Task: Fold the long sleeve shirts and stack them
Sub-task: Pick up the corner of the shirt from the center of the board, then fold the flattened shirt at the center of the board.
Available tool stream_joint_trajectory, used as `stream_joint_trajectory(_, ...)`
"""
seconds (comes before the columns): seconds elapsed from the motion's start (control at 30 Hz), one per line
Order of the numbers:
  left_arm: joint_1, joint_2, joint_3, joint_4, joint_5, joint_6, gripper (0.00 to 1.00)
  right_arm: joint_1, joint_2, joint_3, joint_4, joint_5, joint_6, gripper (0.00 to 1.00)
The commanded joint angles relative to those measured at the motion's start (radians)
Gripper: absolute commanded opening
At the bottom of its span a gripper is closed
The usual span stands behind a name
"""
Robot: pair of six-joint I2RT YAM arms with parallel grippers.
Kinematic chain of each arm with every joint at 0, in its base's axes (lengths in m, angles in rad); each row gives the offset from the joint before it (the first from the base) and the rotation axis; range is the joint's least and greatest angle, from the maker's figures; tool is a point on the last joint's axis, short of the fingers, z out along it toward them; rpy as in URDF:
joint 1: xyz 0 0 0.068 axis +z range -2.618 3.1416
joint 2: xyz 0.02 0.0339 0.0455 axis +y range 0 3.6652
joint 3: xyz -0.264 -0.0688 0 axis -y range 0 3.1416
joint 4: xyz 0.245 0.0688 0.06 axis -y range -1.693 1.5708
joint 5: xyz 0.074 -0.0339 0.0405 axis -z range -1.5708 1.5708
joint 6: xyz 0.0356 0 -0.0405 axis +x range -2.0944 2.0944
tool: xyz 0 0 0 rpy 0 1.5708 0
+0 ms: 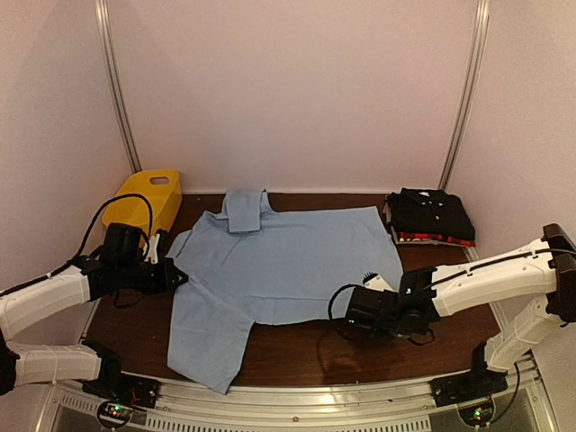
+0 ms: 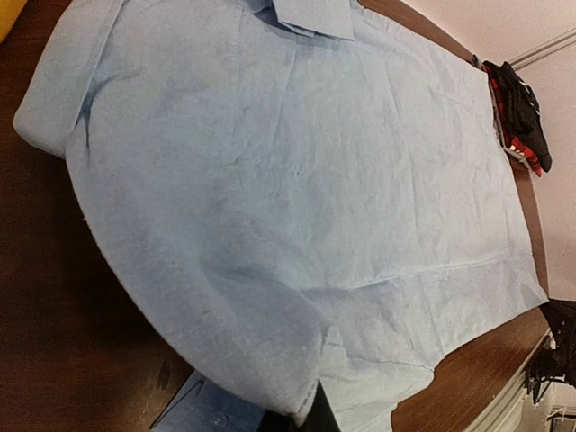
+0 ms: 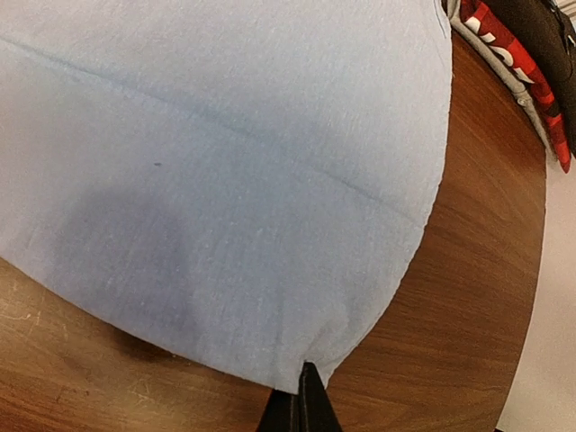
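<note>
- Shirt of light blue cloth [image 1: 279, 261], long-sleeved, collared: flat mid-counter [image 1: 297, 355], collar toward far edge.
- Left end effector [image 1: 177, 275]: closed, pinching shirt's left-side edge.
- Right end effector [image 1: 342, 309]: closed, pinching near-right hem.
- Folded black shirt [image 1: 432, 214] atop red-edged shirt [image 1: 436, 238]: far right corner.

Dim, warm light; wrist views soft, bending at the edges.

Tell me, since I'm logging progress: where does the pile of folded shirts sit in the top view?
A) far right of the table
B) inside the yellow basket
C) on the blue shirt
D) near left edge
A: the folded shirts lie at the far right of the table, beside the spread light blue shirt and far from the yellow basket.
</note>
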Motion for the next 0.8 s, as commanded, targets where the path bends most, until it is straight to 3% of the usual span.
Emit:
stream_joint_trajectory(0.0,0.030,-0.002,0.004,0.027,0.036,-0.004,0.00,-0.058,-0.043,0.014,-0.019,-0.013,-0.040,0.00)
stream_joint_trajectory(0.37,0.084,0.109,0.033,0.120,0.076,-0.004,0.00,-0.271,-0.046,0.069,0.118,-0.099,-0.248,0.00)
stream_joint_trajectory(0.77,0.104,0.297,0.084,0.250,0.082,-0.025,0.00,-0.461,0.145,0.189,0.202,-0.140,-0.404,0.00)
